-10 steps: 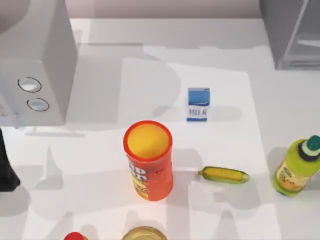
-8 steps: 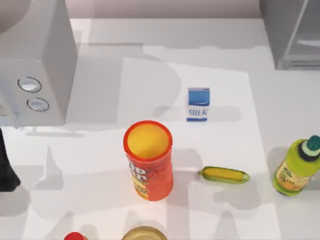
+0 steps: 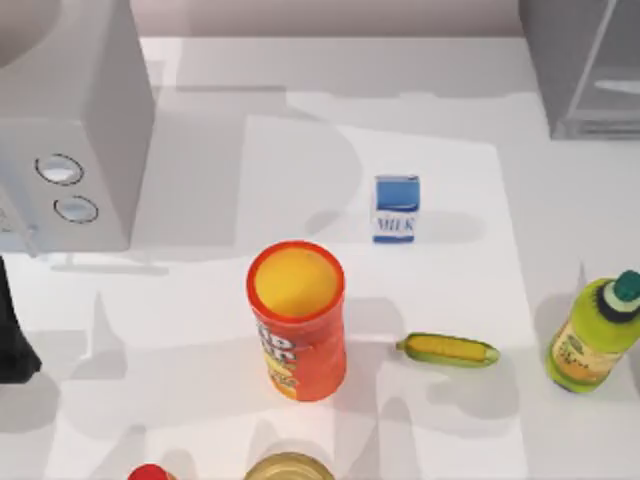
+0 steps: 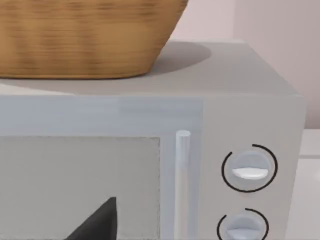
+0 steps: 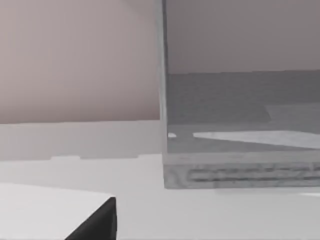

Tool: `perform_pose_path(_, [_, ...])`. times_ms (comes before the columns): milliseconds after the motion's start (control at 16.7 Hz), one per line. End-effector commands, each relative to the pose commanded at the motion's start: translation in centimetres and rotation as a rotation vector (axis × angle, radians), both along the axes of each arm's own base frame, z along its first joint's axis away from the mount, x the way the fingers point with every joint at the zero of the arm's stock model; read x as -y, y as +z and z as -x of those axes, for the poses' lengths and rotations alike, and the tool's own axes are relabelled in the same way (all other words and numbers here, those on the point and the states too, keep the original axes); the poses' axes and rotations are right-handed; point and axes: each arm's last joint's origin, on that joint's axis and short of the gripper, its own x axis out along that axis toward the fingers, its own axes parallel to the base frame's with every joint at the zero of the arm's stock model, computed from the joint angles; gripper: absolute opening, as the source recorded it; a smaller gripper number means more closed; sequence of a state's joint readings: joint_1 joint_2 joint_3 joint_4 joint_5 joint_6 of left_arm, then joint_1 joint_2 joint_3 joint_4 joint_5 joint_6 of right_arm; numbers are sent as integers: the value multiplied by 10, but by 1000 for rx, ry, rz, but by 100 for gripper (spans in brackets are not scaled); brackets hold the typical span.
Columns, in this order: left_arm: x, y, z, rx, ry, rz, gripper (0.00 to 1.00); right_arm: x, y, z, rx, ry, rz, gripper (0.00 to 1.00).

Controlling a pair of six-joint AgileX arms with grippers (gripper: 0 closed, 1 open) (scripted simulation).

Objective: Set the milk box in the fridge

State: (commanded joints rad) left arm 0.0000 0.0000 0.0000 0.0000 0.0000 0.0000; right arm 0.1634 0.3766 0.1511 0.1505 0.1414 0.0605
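**Operator:** Which step is in hand, and where is the milk box?

**Technician:** You are at the start, by my reading: nothing is picked up yet. The milk box (image 3: 396, 208) stands upright on the table (image 3: 200, 330), past the orange chip can (image 3: 297, 320) and well apart from it. The fridge (image 3: 585, 65) sits at the far right corner of the top view, with its thin door panel (image 5: 163, 85) swung out and the pale inner shelf (image 5: 260, 137) exposed in the right wrist view. No gripper touches the carton.

**Operator:** What does the next move call for?

**Technician:** In my judgement the right arm is the better placed, since its wrist camera faces the fridge. You need to bring that gripper over the carton, straddle its narrow sides, and close on it. Keep clear of the corn cob (image 3: 447, 349) and the green bottle (image 3: 595, 335), which lie on the nearer right side of the table.

**Operator:** How do the claws stand?

**Technician:** You cannot tell from these views. In each wrist view a dark wedge at the lower edge is all that appears of the tool, too little to judge the opening. Neither claw holds or touches any item. The left arm (image 3: 12, 340) is parked at the table's left edge, its camera facing the pale box with two dials (image 4: 248, 170).
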Motion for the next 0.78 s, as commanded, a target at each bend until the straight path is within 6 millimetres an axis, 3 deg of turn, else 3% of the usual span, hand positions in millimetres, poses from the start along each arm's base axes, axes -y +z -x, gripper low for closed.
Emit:
perform_pose_path(240, [0,0,0,0,0,0,100,-30,16,-44,-90,7,-12,100])
perform_pose_path(420, [0,0,0,0,0,0,100,-70,14,-87,-142,10,-12,100])
perform_pose_path(600, [0,0,0,0,0,0,100,-121,-8,-125,-176,9,-8,100])
perform_pose_path(780, [0,0,0,0,0,0,100,-172,-48,-149,-198,2,2,100])
